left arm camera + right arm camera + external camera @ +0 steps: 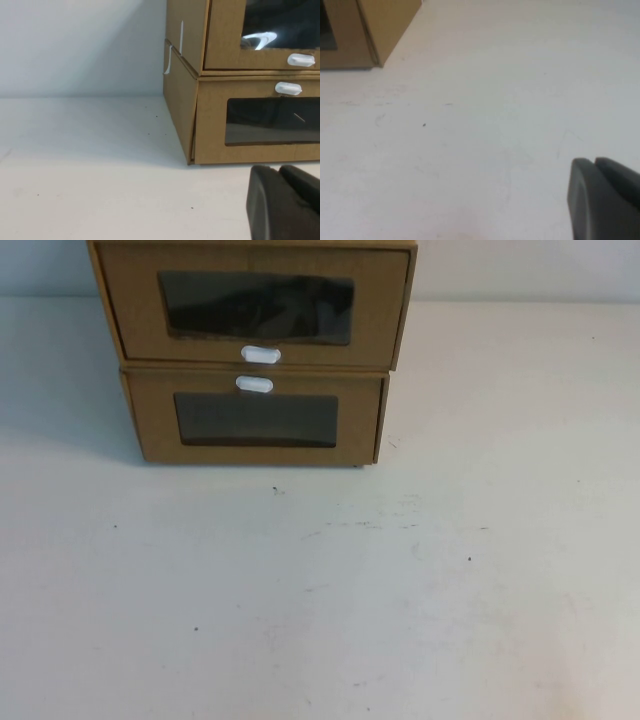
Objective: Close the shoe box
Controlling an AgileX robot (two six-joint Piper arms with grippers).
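Nearest in each wrist view is a dark gripper: the left gripper (284, 202) sits high over the bench (320, 590), well back from the boxes, the right gripper (605, 197) well off to their right, both with fingers pressed together and empty. At the bench's far edge the shoe box (255, 305), tab (261, 354) under its window, tops the lower box (255, 420). Its drawer front looks nearly flush, so closing seems barely begun or almost finished; next probably means advancing the left gripper to nudge that front squarely inward.
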